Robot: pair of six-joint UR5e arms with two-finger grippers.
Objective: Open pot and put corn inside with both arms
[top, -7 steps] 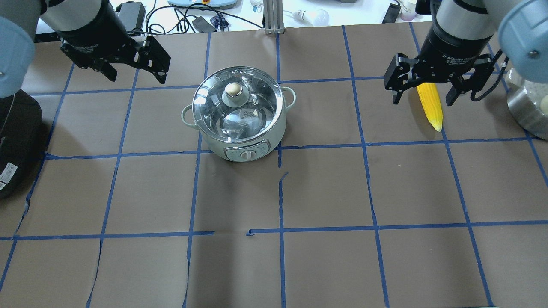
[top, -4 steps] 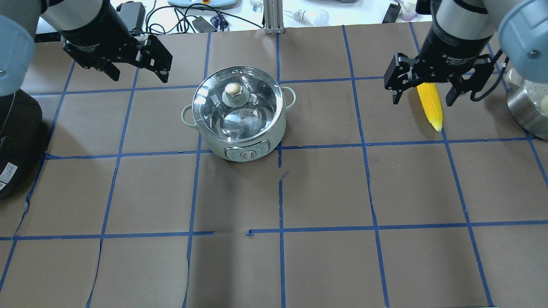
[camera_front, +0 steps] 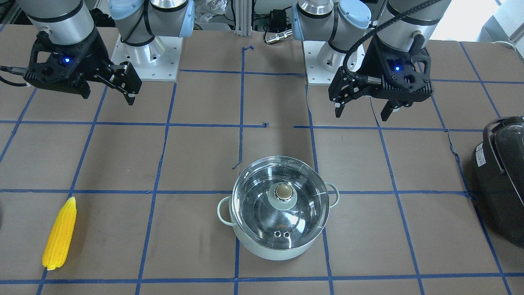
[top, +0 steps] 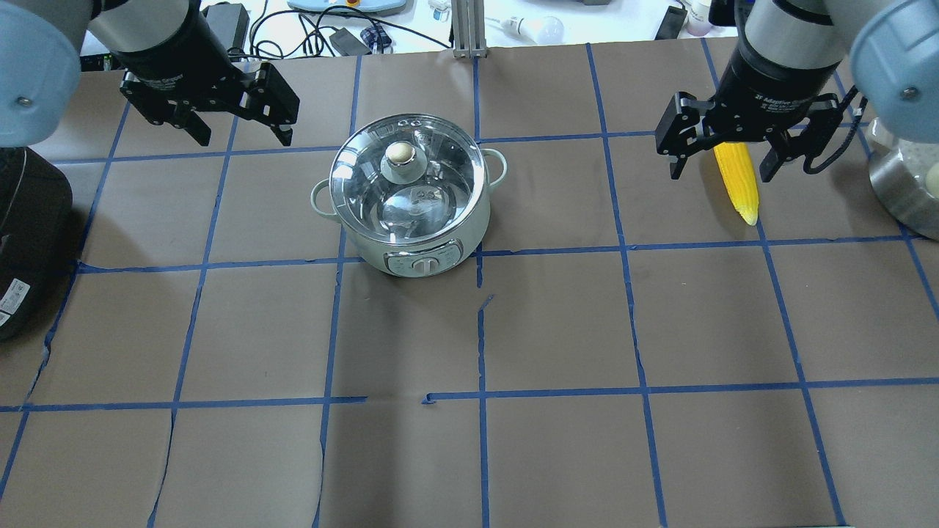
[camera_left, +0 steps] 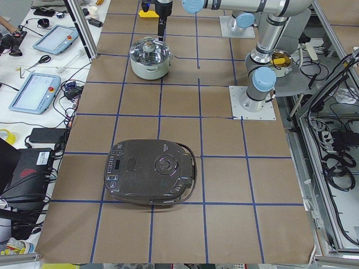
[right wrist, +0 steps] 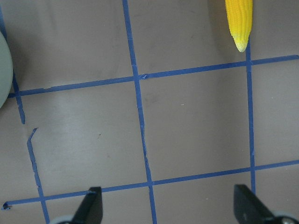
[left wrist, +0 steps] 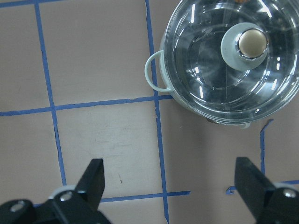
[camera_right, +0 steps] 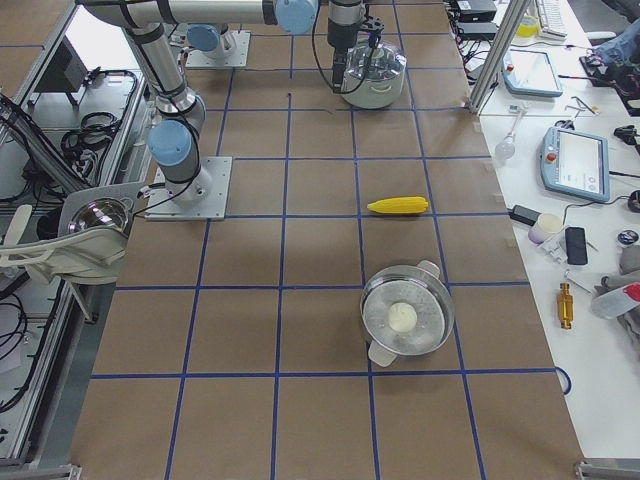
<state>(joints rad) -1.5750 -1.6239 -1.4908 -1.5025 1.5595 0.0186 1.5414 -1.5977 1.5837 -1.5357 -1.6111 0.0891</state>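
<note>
Nothing of the task was finished, judging by how things lay. The pot point(top: 408, 192) stood on the worktop point(top: 557, 323) with its glass lid seated and the knob point(top: 400, 154) untouched, so the opening step had not begun.

The left end effector point(top: 242, 136) hung in the air off the pot's left-arm side, fingers spread wide and empty. In its wrist view the pot sat toward one upper corner and the knob was not between the fingers. I judged it needed to come over the knob, descend and close before the lid could lift.

The corn point(top: 736, 180) lay flat on the worktop, well apart from the pot on its right-arm side, its tapered tip pointing toward the robot. The right end effector point(top: 720, 174) was raised short of the corn's tapered tip, fingers wide apart, holding nothing. Its wrist view caught only the cob's tip at the frame edge.

What remained: removing the lid, grasping the corn, carrying it to the pot and releasing it inside.
</note>
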